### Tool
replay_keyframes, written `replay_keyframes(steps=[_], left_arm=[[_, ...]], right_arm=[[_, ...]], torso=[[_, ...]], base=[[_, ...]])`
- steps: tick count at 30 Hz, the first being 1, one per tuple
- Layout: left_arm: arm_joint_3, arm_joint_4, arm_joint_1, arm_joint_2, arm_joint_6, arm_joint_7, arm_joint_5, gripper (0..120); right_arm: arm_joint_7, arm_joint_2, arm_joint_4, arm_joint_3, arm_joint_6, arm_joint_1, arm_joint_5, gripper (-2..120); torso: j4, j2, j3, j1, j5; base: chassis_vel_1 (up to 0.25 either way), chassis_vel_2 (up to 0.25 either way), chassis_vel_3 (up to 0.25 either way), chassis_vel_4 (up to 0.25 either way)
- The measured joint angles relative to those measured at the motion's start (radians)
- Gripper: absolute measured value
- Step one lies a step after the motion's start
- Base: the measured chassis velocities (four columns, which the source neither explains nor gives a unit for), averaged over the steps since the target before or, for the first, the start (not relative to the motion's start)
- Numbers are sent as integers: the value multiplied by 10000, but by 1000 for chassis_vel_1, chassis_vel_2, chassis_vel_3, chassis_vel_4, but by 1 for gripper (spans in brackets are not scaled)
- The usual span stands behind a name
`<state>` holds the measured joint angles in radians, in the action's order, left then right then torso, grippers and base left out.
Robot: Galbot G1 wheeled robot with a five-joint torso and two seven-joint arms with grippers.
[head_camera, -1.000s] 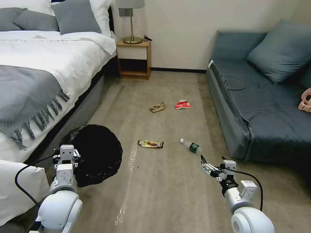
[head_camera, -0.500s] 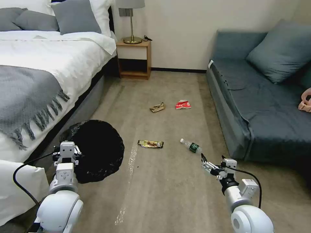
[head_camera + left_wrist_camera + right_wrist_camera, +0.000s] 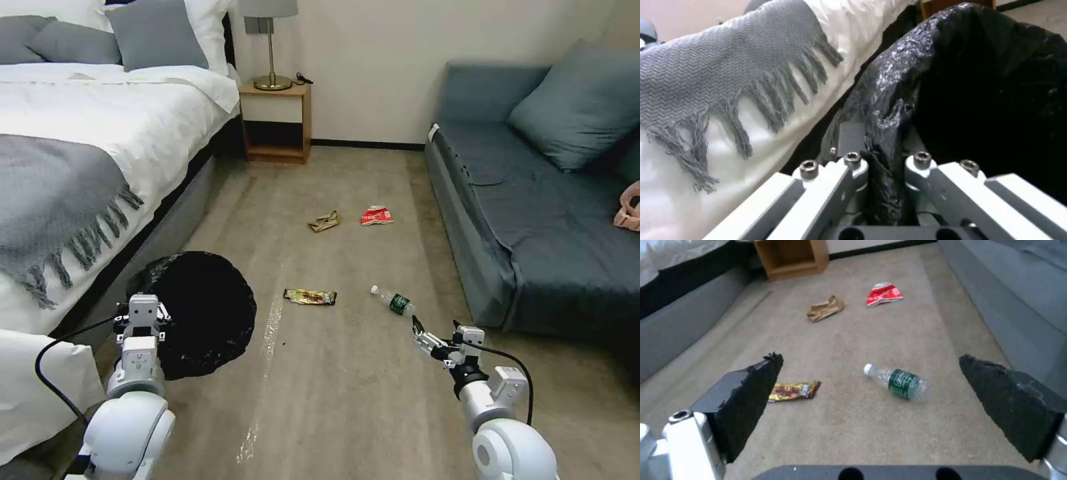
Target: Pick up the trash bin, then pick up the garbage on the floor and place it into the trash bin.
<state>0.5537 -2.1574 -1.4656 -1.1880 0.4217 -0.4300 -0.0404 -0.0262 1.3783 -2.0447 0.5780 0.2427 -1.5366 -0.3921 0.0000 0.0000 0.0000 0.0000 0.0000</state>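
The trash bin [image 3: 200, 310], lined with a glossy black bag, hangs tilted beside the bed. My left gripper [image 3: 143, 312] is shut on its near rim. In the left wrist view the bag-covered rim [image 3: 893, 110] is pinched in my left gripper [image 3: 882, 160]. My right gripper [image 3: 421, 333] is open above the floor, just short of the clear green-labelled bottle [image 3: 395, 302]. In the right wrist view the bottle [image 3: 900, 384] lies beyond the right gripper [image 3: 871, 358], with the yellow-brown wrapper [image 3: 793, 390] beside it. Farther off lie the tan scrap [image 3: 825, 308] and the red-and-white packet [image 3: 884, 294].
The bed [image 3: 80, 153] with a fringed grey throw runs along the left. A blue-grey sofa [image 3: 533, 220] stands on the right, and a wooden nightstand [image 3: 275, 120] against the far wall. Beige carpet [image 3: 333, 400] lies between them.
The bin in my left gripper rose a little and shifted slightly to the right. My right gripper has barely moved.
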Motion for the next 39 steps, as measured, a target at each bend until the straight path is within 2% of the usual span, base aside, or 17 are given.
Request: replay_keyframes(steps=[39], left_arm=[[-168,99,-174,-169,-414,48,274,4]], right_arm=[[232,-26,111,268,-441,-160,-96,100]], torso=[[0,-1,0,0,0]], base=[[0,0,0,0]])
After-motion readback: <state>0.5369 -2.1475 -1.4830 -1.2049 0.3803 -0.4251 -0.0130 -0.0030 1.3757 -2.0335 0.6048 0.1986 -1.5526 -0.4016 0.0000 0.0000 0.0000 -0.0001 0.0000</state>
